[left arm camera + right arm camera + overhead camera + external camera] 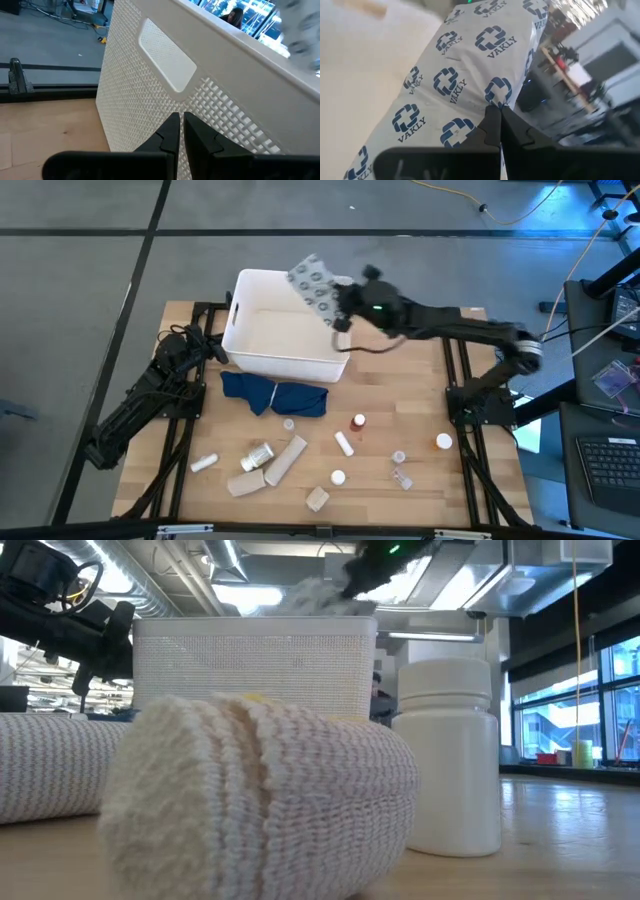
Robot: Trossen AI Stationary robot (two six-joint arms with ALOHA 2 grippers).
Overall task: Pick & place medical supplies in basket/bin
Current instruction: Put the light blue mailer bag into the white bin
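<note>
1. The right gripper (340, 308) hangs over the far right corner of the large white rectangular plastic tub (262, 358), its jaws clamped together on one edge of a grey flat packet printed with blue crosses (316, 282).
2. The packet fans out beyond the jaws, over the tub's rim and partly past its far wall. In the right wrist view the film (455, 75) looks thin and glossy, so it is probably light, limp and slippery. An edge pinch suits it, though it may flutter or slide out.
3. The tub has tall walls with a fine woven-look texture (150, 100) and a smooth rim; it looks stiff.
4. The left gripper (213, 346) waits just beside the tub's left wall, jaws together on nothing.
5. Well below the right jaws, on the wooden tabletop (430, 480), lie beige knitted bandage rolls (285, 460), soft and easy to squeeze across the middle.
6. Small white vials (344, 443) and a white-capped orange vial (358, 421) look hard, round and likely to roll.
7. A crumpled dark blue cloth (275, 395) lies against the tub's near wall.
</note>
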